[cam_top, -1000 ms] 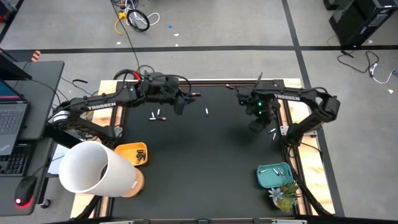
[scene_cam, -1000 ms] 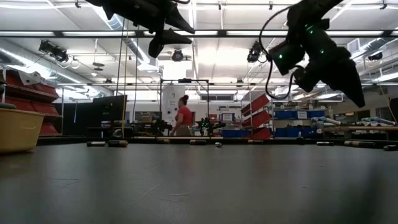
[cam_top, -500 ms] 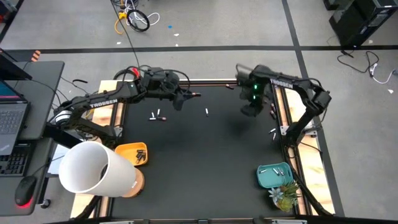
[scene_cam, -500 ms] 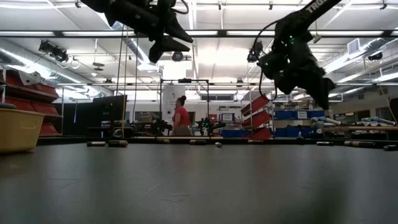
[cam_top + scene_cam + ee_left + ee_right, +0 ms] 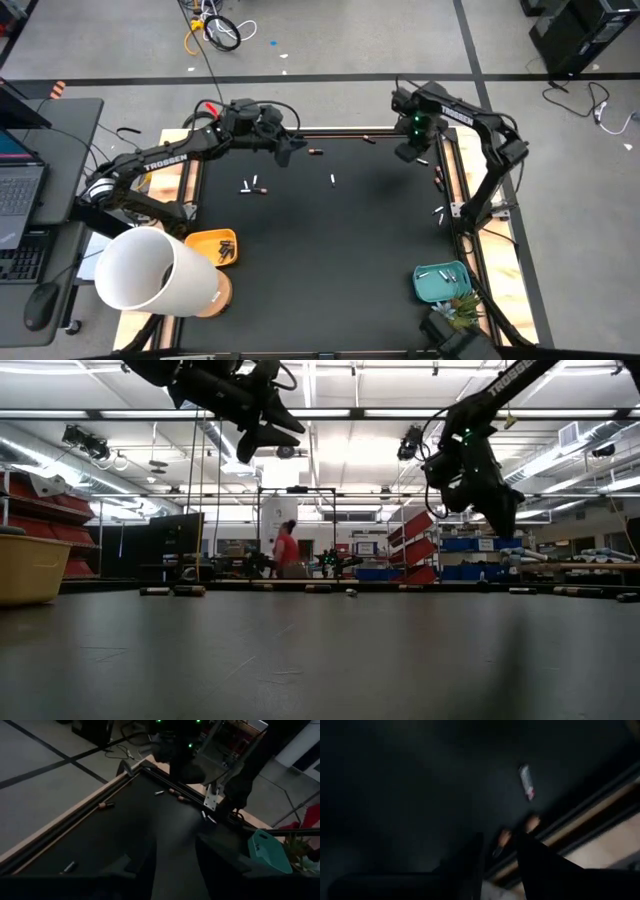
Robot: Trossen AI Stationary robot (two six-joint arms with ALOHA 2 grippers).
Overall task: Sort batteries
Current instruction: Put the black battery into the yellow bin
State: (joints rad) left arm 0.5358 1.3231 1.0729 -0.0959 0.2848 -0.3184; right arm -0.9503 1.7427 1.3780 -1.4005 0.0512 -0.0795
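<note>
In the high view, at lower left of the frame, a white cylinder (image 5: 145,272) was noted lying beside a yellow tray (image 5: 212,246), which already held a few dark batteries and was judged to serve as the bin for that kind. Four loose batteries (image 5: 252,187) were found left of centre on the black mat (image 5: 330,250). The left gripper (image 5: 291,150) was held aloft near the mat's upper edge, its fingers (image 5: 142,865) set narrowly apart with nothing seen between them, apparently poised over the dark battery (image 5: 316,152) just to its right. A white battery (image 5: 333,180) lay slightly lower, near centre. The right gripper (image 5: 407,150) was raised at the upper right corner; its wrist view showed the fingers (image 5: 470,857) a little apart and empty, directed at copper-ended cells (image 5: 503,838) lying against the rail, presumably the next pick. Further batteries (image 5: 438,211) rested along the right edge. At lower right, a teal tray (image 5: 443,284) held pale cells, evidently the second bin.
</note>
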